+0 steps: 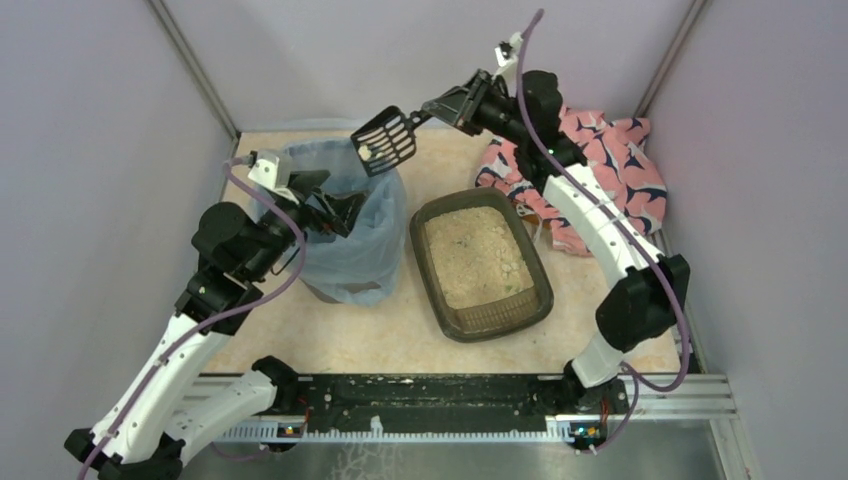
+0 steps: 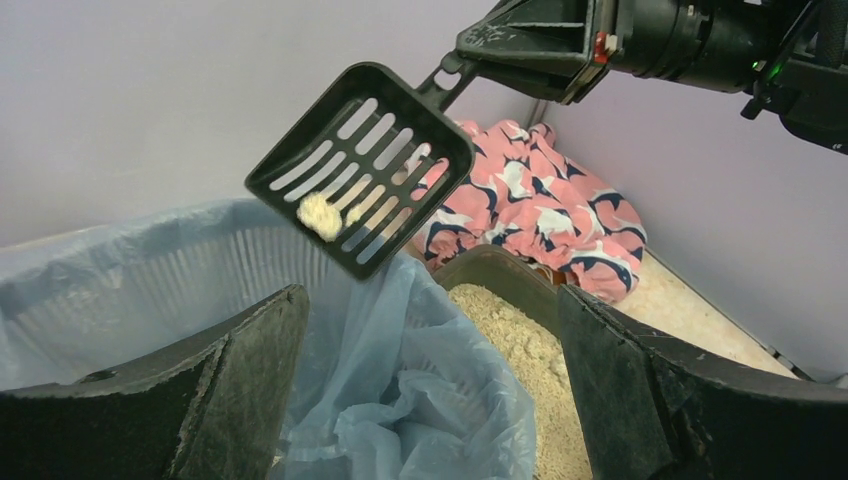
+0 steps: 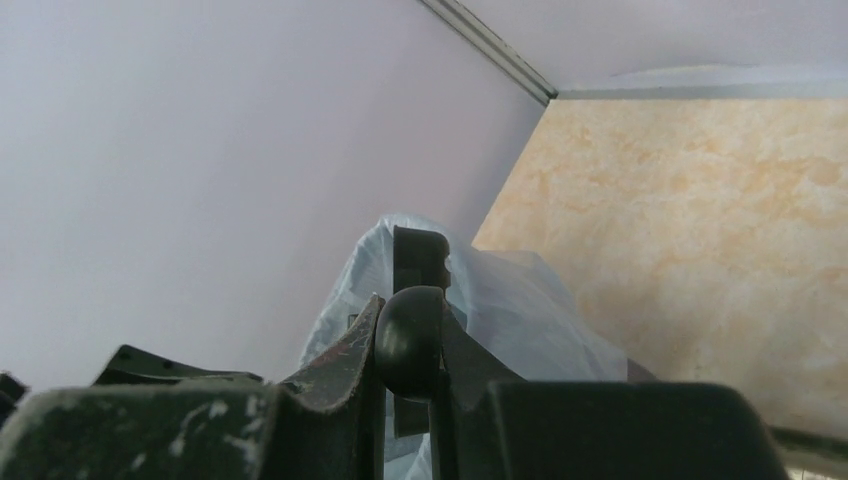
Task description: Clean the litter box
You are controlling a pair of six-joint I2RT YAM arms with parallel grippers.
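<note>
Plainly, L cam, not R, shows clump [image 2: 320, 214] on scoop [image 2: 362, 165] gripped by right pincer [image 2: 490, 55]; left pincer [image 2: 430, 390] spread.

Soft, even light (near fingers [image 3: 330, 400] blurred), faint shadows.

Pale lilac walls [image 1: 90, 150] close in the workspace on three sides and meet at slim metal corner posts [image 1: 195, 65]. The tabletop [image 1: 340, 345] is beige with a marbled cream-orange pattern. A black rail [image 1: 430, 400] runs along its near edge, with a brushed metal sheet [image 1: 450, 462] just in front of it. The light is soft and even.
</note>
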